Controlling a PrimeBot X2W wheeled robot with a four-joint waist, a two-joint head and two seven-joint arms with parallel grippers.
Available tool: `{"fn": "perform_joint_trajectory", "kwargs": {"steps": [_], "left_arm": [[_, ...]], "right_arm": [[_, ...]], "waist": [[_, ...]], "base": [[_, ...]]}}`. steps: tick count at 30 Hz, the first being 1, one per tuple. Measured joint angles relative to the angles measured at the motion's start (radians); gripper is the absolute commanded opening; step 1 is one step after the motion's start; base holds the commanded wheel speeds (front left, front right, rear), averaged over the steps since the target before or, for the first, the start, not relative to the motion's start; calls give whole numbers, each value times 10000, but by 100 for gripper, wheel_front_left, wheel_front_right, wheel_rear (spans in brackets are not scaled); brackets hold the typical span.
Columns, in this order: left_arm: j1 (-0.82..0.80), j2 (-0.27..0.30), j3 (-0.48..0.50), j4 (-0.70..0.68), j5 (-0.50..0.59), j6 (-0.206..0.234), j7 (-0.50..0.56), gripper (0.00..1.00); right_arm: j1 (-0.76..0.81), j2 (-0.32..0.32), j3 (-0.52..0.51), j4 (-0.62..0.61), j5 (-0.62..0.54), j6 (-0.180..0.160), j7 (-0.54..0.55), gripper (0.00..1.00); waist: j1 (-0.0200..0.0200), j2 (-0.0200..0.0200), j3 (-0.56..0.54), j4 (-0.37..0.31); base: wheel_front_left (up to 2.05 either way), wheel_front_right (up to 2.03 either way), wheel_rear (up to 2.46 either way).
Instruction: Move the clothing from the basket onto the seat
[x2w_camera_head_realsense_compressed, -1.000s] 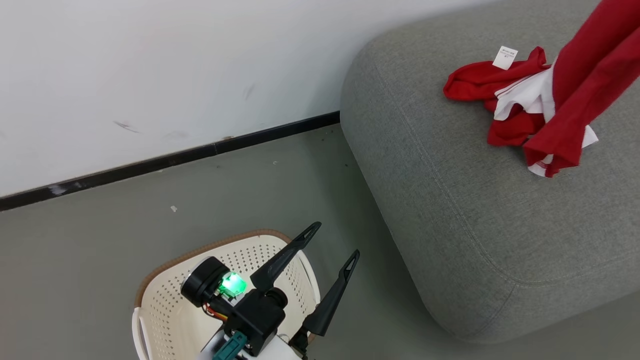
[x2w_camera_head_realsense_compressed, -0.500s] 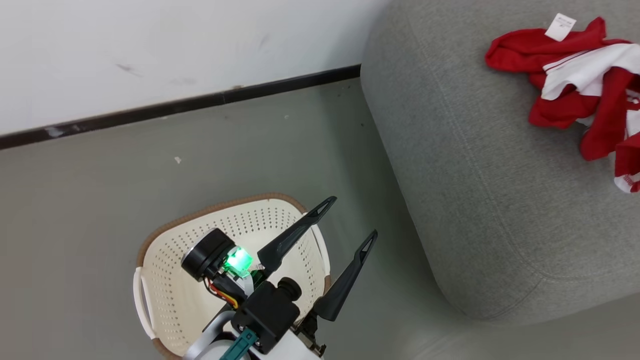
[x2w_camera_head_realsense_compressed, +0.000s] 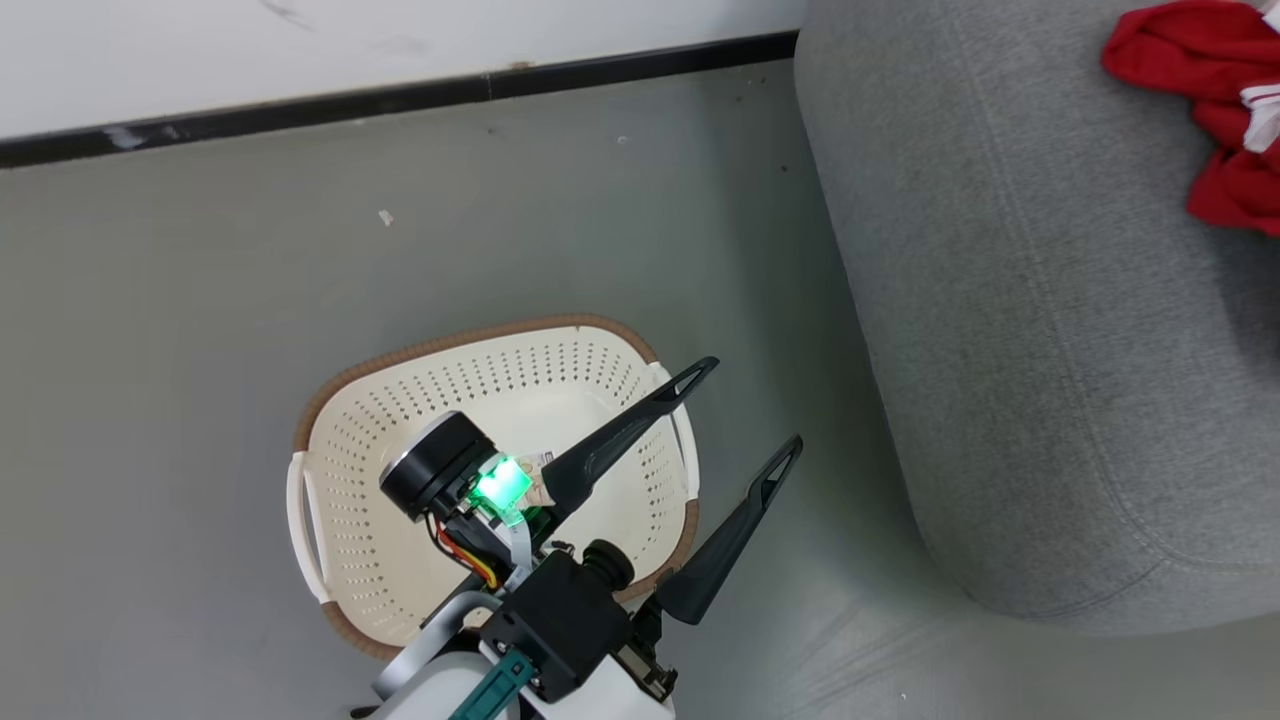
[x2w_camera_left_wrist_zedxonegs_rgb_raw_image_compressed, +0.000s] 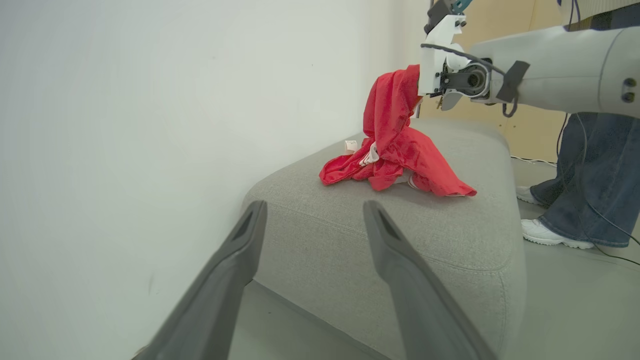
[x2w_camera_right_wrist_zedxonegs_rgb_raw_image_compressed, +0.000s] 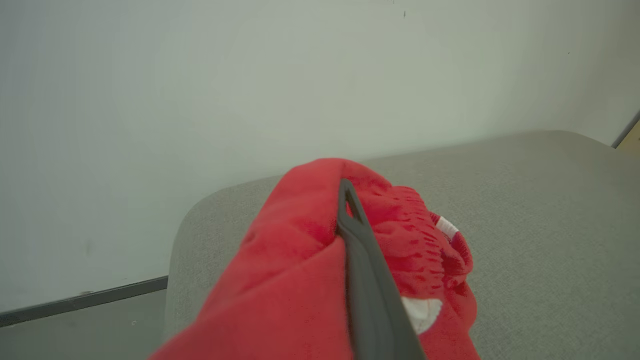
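Right gripper (x2w_camera_right_wrist_zedxonegs_rgb_raw_image_compressed: 346, 192) is clamped tight on the clothing (x2w_camera_right_wrist_zedxonegs_rgb_raw_image_compressed: 295, 250): in its own wrist view the two dark fingers lie pressed together like one blade, with red fabric bunched over and around them. In the left wrist view the red cloth hangs from that gripper in a drooping cone above the seat (x2w_camera_left_wrist_zedxonegs_rgb_raw_image_compressed: 460, 235). Its lower folds are spread in a heap on top of the grey cushion, touching it. A small white label (x2w_camera_left_wrist_zedxonegs_rgb_raw_image_compressed: 351, 146) sticks out at the heap's far edge. The pale right arm (x2w_camera_left_wrist_zedxonegs_rgb_raw_image_compressed: 555, 70) reaches in roughly level from that view's right side. Left gripper (x2w_camera_head_realsense_compressed: 755, 402) has its jaws spread wide and holds nothing. The basket (x2w_camera_head_realsense_compressed: 360, 440) sits upright on the grey floor (x2w_camera_head_realsense_compressed: 180, 300), near the seat's rounded corner but apart from it, and its perforated cream bottom shows past the left wrist. In the head view the left fingers point up and to the right, one tip over the basket rim nearest the seat and the other over the strip of floor between basket and seat. A bit of the red clothing shows at the head view's top right edge, lying on the seat, well apart from the basket. A white wall (x2w_camera_left_wrist_zedxonegs_rgb_raw_image_compressed: 100, 125) with a black baseboard (x2w_camera_head_realsense_compressed: 400, 98) runs behind both basket and seat. A person (x2w_camera_left_wrist_zedxonegs_rgb_raw_image_compressed: 590, 165) in blue jeans and white shoes stands on the floor beyond the seat's far side.
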Motion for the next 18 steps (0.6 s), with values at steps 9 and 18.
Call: {"fn": "perform_joint_trajectory", "kwargs": {"steps": [9, 18], "left_arm": [[-477, -42, -23, -27, 42, -140, -17, 100], [-877, 17, 29, 113, 107, -311, -169, 100]], "right_arm": [[-3, 119, 182, 512, -171, 0, -314, 53], [22, 391, 242, 769, -63, 0, -895, 100]], "waist": [[0, 0, 645, 353], [0, 0, 1015, 400]], "base": [[0, 0, 0], [0, 0, 0]]}}
